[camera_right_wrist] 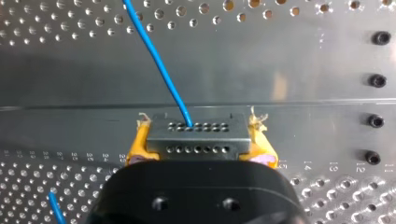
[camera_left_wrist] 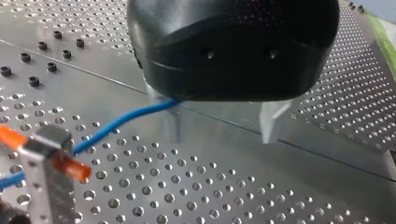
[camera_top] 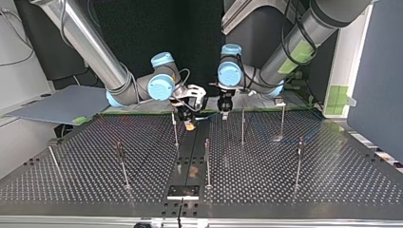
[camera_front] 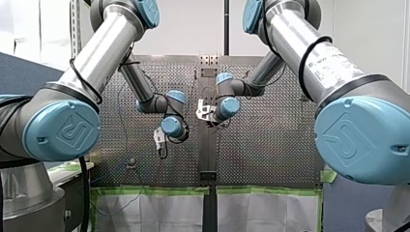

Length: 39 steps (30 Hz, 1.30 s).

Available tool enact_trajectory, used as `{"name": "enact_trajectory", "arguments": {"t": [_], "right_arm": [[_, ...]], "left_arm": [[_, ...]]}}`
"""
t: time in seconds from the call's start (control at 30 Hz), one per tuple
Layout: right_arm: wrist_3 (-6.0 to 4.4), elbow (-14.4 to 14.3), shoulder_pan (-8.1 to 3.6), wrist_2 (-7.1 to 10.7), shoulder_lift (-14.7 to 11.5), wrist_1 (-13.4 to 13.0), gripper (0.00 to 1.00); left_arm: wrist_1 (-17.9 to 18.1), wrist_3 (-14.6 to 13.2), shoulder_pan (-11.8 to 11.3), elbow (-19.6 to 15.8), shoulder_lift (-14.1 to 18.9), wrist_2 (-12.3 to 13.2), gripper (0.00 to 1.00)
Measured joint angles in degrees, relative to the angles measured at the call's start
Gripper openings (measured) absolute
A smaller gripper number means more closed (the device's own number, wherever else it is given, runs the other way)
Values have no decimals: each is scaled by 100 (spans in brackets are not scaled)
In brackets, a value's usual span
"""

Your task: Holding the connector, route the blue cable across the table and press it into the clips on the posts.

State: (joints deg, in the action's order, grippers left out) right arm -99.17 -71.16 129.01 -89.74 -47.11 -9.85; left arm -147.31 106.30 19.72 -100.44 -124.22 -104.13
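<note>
Several thin posts (camera_top: 207, 164) upright on perforated metal table (camera_top: 332, 180)

Robotics lab, probably: perforated table (camera_top: 332, 180), industrial arms (camera_top: 97, 52), clip posts (camera_top: 207, 164), blue partition (camera_top: 375, 71).

Silver tubular arms (camera_front: 104, 50), pale blue joint caps (camera_front: 63, 130) embossed with a logo, black cables (camera_front: 301, 67), black right tool (camera_right_wrist: 198, 127), yellow pads (camera_right_wrist: 136, 147)

Blue cable (camera_right_wrist: 161, 65), grey hole-dotted connector (camera_right_wrist: 196, 136), yellow pads (camera_right_wrist: 138, 143), silvery perforated table (camera_right_wrist: 289, 60).
</note>
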Motion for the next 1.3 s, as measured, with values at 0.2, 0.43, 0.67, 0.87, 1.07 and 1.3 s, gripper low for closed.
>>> {"name": "enact_trajectory", "arguments": {"t": [0.2,0.43,0.67,0.87,1.07,1.3], "right_arm": [[-3,0,-10,0,2,0,0],[12,3,-15,4,-4,4,0],[24,8,-35,13,-151,103,0],[1,8,-77,19,-438,187,0],[-26,8,-142,17,-758,356,0],[0,3,-205,17,-990,721,0]], "left_arm": [[37,9,14,2,0,-11,0],[23,36,16,4,43,-2,0],[-105,78,18,2,338,2,0],[-226,98,21,1,672,4,0],[-420,84,32,0,1048,1,0],[-624,70,51,0,1474,-2,0]]}}
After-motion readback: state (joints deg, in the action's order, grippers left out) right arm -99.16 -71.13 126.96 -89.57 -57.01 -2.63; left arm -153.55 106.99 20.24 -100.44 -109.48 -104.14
